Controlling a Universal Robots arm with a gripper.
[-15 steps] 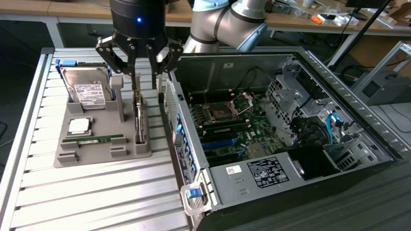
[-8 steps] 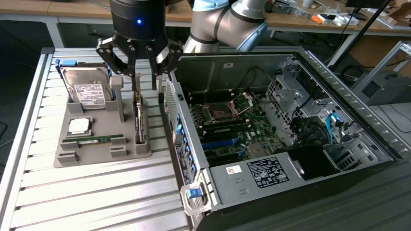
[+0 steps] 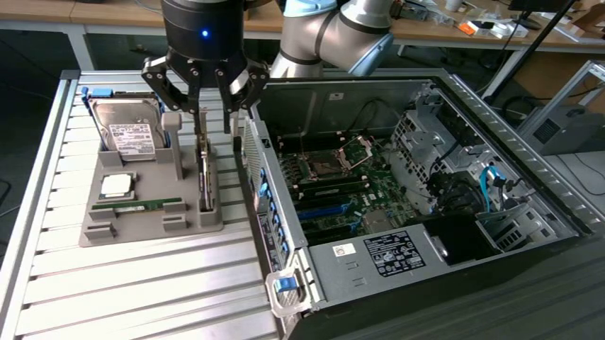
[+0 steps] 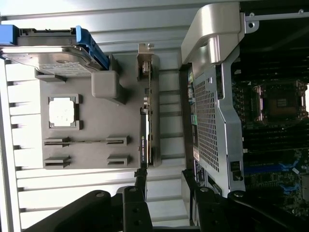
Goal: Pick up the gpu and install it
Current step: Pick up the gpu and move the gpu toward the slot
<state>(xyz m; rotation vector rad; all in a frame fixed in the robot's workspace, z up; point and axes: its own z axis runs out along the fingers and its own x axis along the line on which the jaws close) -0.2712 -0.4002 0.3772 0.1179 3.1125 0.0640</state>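
We see the gripper (image 3: 206, 110) with its two black fingers (image 4: 135, 208) partly open and holding nothing. Directly beneath the gap between them stands the gpu (image 3: 204, 177), on its long edge in a slot of a grey holder tray (image 3: 132, 219). Its silver end bracket (image 4: 145, 63) is at the end of the card farthest from the fingers in the wrist view. The fingers hang over the card's near end in the exterior view, one on either side of its upper edge. We cannot tell whether either of them touches it.

The tray extends from the fingers toward the exterior view's left. It holds a silver hard drive (image 3: 127, 131) with a white label and blue rails, propped at a slant. Nearer the camera in that view, a square processor (image 3: 116, 185) sits in a recess. A slim green memory stick (image 3: 137, 204) lies between two small supports. Each of these stands apart from the card.

On the fingers' other side, just beside the tray, an open computer case (image 3: 283, 212) lies on its side. Inside it we see the motherboard (image 3: 341, 184) with its bare processor socket (image 4: 280, 101). A power supply (image 3: 397, 251) with a label and some blue cables (image 3: 492, 188) are also inside.

Tray and case rest on a table (image 3: 142, 290) of ribbed aluminium profiles. Behind the arm runs a wooden workbench (image 3: 113, 14) with small items scattered on it.
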